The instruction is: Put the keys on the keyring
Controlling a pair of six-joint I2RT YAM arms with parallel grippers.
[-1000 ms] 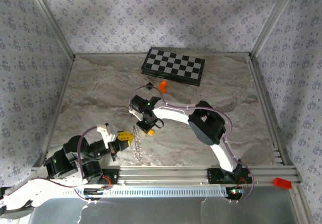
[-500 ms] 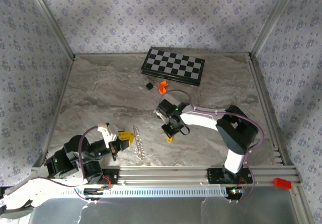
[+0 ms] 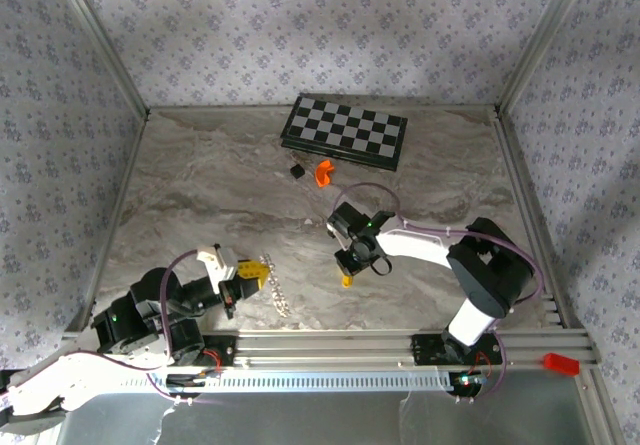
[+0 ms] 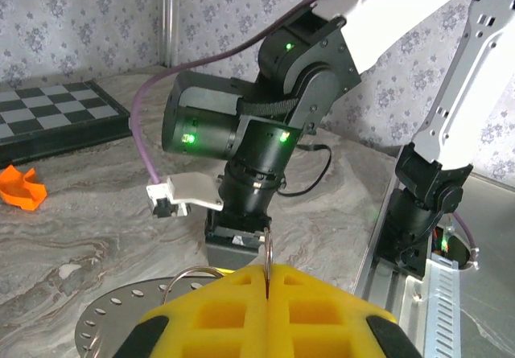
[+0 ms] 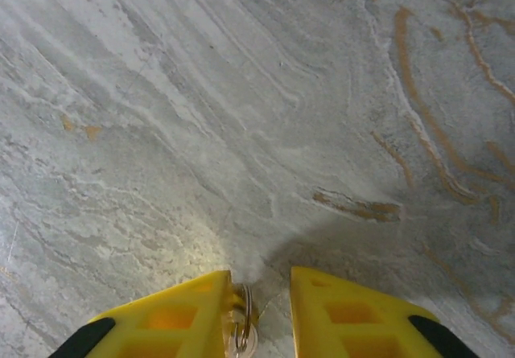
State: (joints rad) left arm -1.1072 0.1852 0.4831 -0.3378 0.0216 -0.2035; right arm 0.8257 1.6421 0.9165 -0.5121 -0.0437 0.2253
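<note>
**Ring pinched on the left, key loose between parted jaws on the right**

We take the chessboard (image 3: 345,132) as our mark. The left gripper (image 3: 250,276) sits well nearer to us than the board and off to its left. Its yellow fingers press flat together on the thin wire of the keyring (image 3: 277,293), whose holed disc hangs in the air just beside them. We read this as an anchor, so that the loop is steady for threading. The right gripper (image 5: 259,281) sits nearer than the board's middle, tipped down at the marble, with its jaws a narrow gap apart. The keys (image 5: 240,331) lie in that gap against one finger, touched but, we judge, not clamped. They likely need a fresh hold before they can meet the ring.
</note>
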